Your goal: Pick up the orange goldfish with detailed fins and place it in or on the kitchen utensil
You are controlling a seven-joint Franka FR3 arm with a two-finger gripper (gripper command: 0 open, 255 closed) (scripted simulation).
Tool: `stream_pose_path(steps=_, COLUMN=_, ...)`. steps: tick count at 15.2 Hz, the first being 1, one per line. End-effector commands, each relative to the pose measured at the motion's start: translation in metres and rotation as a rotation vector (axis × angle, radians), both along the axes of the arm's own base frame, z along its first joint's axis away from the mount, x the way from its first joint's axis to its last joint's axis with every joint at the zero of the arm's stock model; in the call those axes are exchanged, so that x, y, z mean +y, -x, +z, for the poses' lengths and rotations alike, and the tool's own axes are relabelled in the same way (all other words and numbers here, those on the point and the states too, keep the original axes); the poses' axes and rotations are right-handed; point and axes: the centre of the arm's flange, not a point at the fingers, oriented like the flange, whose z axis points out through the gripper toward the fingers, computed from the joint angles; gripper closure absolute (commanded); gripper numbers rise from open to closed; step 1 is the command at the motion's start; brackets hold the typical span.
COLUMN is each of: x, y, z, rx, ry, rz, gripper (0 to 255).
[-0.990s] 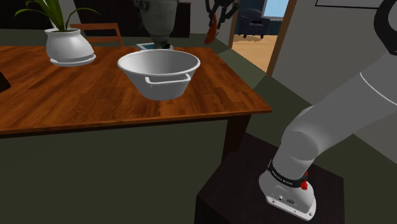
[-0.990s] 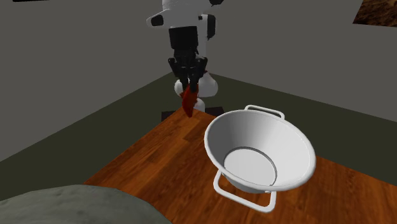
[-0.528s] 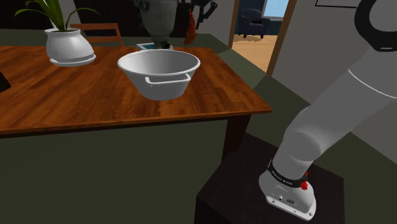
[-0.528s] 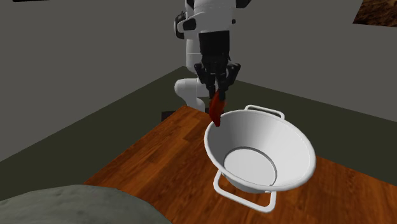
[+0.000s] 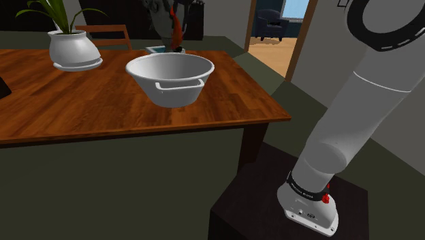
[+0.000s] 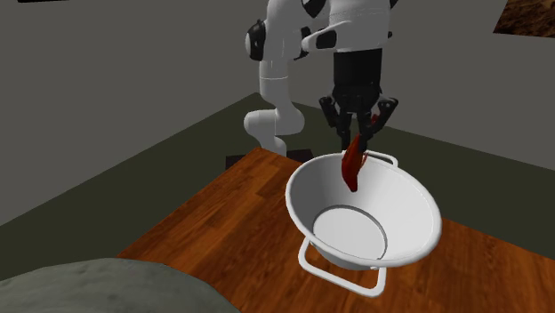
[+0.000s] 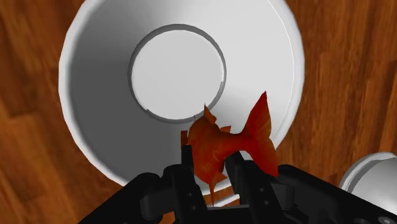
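Goldfish (image 7: 213,149), orange-red, hangs clamped between the fingers (image 7: 188,170) above the white two-handled bowl (image 7: 95,83) on the wooden table (image 7: 32,38).

I see the table (image 5: 82,102) as polished wood, reddish-brown with a plain grain and a soft gloss; the bowl (image 6: 400,191) reads smooth and white, matt with a faint sheen, its material unclear to me; the goldfish (image 7: 219,146) looks orange-red and matt, its fins creased; the gripper (image 7: 210,162) is matt black, plastic-like; the arm (image 5: 354,116) is smooth white with a slight shine; the stand (image 5: 259,204) is dark and dull.
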Motion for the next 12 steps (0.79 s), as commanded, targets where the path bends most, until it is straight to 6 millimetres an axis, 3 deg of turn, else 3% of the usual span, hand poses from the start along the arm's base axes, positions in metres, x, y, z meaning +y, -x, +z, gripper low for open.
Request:
stream_pose_path(steps=1, x=0.006, y=-0.004, z=-0.007, rx=-0.001, ry=0.000, rz=-0.001, gripper=255)
stream_pose_path(steps=12, x=0.006, y=-0.004, z=-0.065, rx=-0.001, ry=0.000, rz=-0.001, gripper=255)
